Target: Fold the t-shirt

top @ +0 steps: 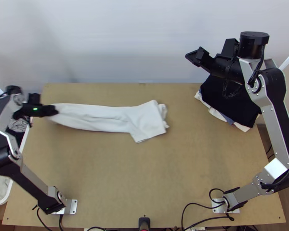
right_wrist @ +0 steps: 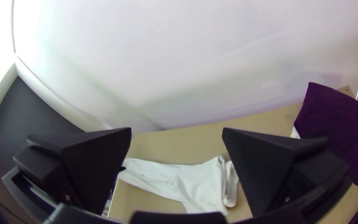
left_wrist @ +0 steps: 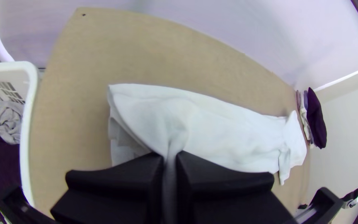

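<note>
White t-shirt point(top: 106, 116): far half of table point(top: 117, 173), long axis roughly left-right, wider end pointing right. Left gripper point(top: 51, 110): pinching gathered left end. Right gripper point(top: 194, 55): fingers spread, holding nothing.

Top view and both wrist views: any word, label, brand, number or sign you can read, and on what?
None that I can read.
Shirt, stack, basket: no print I can make out.
Left arm: green light, too small to tell if it forms any sign.
</note>
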You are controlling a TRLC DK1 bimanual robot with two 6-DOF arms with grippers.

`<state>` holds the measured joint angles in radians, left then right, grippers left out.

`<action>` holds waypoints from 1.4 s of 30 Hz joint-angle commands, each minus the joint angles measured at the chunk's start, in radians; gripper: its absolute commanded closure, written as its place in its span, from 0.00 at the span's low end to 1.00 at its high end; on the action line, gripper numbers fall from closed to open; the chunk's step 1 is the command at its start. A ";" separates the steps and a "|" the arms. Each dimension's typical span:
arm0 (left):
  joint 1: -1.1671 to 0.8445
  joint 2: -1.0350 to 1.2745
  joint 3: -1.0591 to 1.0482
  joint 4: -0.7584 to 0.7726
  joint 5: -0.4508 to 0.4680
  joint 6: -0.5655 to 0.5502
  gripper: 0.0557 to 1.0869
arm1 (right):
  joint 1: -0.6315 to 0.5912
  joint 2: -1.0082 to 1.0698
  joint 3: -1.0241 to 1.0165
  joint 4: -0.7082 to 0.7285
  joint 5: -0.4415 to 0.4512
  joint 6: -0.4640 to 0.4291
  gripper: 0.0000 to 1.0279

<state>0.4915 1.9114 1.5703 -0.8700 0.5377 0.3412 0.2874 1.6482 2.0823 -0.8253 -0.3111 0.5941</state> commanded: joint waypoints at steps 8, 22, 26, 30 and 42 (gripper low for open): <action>0.015 -0.052 -0.032 -0.092 -0.016 0.094 0.03 | 0.016 -0.007 0.012 -0.001 -0.008 -0.008 0.03; 0.039 0.017 -0.066 0.045 -0.050 0.097 0.04 | 0.029 -0.030 -0.002 -0.029 -0.008 -0.024 0.03; 0.094 0.049 -0.059 0.042 -0.076 0.154 0.04 | 0.027 -0.036 -0.008 -0.029 -0.008 -0.027 0.03; 0.117 0.067 -0.062 0.032 -0.097 0.185 0.04 | 0.025 -0.031 -0.007 -0.029 -0.008 -0.025 0.03; 0.025 0.167 -0.073 0.017 -0.085 0.162 0.04 | 0.029 -0.014 0.021 -0.029 -0.006 -0.022 0.04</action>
<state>0.5533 2.0216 1.5185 -0.8272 0.4461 0.4999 0.3141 1.6474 2.0823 -0.8505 -0.3115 0.5755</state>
